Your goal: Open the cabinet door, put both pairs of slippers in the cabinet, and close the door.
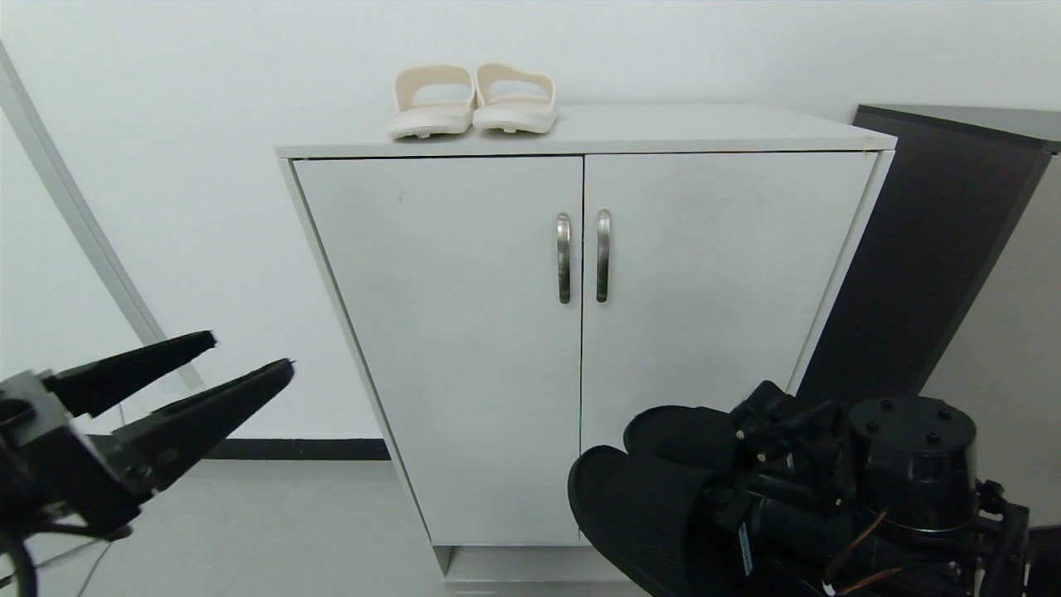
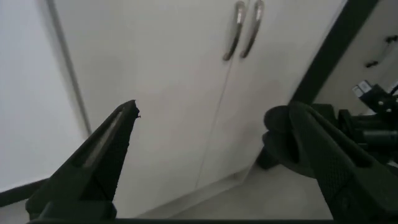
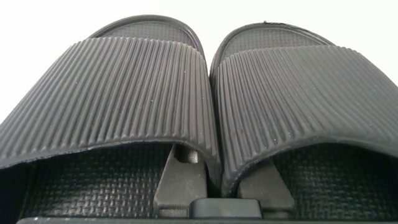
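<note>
My left gripper point(image 1: 249, 352), spread and empty, has the upright left door handle point(image 1: 564, 258) at its two o'clock; my right gripper point(image 3: 222, 186) is clenched on the black slippers point(image 1: 655, 489).

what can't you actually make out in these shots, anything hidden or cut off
- Cabinet interior: head view, hidden behind both shut doors.
- Black slippers: head view, heel ends covered by the right arm, lower edge cut off by the frame.
- Right gripper fingertips: right wrist view, hidden under the slipper straps.
- Left gripper: left wrist view, its base is cut off by the frame.
</note>
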`<state>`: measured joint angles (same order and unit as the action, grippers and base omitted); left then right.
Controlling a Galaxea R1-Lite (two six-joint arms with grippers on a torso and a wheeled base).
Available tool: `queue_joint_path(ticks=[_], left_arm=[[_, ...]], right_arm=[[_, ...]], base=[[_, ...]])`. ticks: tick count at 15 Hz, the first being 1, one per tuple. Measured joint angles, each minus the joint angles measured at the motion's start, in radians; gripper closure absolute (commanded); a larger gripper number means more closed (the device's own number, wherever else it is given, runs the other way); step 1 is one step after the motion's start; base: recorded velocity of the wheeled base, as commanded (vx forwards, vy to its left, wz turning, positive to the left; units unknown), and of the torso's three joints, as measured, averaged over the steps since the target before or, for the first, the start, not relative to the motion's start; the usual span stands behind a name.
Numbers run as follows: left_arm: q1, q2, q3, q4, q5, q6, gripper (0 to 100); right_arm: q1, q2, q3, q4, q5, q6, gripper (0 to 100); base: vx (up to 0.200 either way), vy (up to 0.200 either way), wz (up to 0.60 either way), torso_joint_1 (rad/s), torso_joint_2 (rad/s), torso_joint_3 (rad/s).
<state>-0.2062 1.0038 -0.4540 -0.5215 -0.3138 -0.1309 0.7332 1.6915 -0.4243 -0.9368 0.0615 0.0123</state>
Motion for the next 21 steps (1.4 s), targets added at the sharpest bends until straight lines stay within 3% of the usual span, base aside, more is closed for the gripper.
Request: queue_joint_path(ticks=[8,11,13,15,17,19,21], left_arm=[[-0.323,0.276,-0.235,-0.007,-0.005,-0.026,0],[-0.430,0.383,-0.354,-0.008,-0.008,-0.065,0],[-0.464,0.460,-0.441,-0.007,-0.047,-0.083,0],[-0.476,0.542,-0.541,-0.008,-0.122,-0.151,0],[-0.478,0.620,-0.630,-0.008,-0.163,-0.189,0],[-0.474,0.690,-0.702,-0.007,-0.169,-0.212,0],[-0.471,0.735,-0.748,-0.006,-0.124,-0.218,0]], right_arm=[[0.001,0.000,-0.001,-0.006,0.006,0.000,100],[0.001,0.003,0.005,-0.006,0.014,0.001,100],[0.004,0.011,0.009,-0.010,0.022,0.002,100],[0.006,0.023,0.017,-0.029,0.025,0.003,100],[0.006,0.030,0.026,-0.034,0.025,0.002,100],[0.006,0.033,0.030,-0.051,0.022,0.001,100],[0.006,0.034,0.033,-0.060,0.021,0.000,100]], base=[[0.000,0.000,0.00,0.000,0.00,0.000],[0.000,0.000,0.00,0.000,0.00,0.000],[0.000,0.000,0.00,0.000,0.00,0.000],[0.000,0.000,0.00,0.000,0.00,0.000],[0.000,0.000,0.00,0.000,0.00,0.000],[0.000,0.000,0.00,0.000,0.00,0.000],[0.000,0.000,0.00,0.000,0.00,0.000]])
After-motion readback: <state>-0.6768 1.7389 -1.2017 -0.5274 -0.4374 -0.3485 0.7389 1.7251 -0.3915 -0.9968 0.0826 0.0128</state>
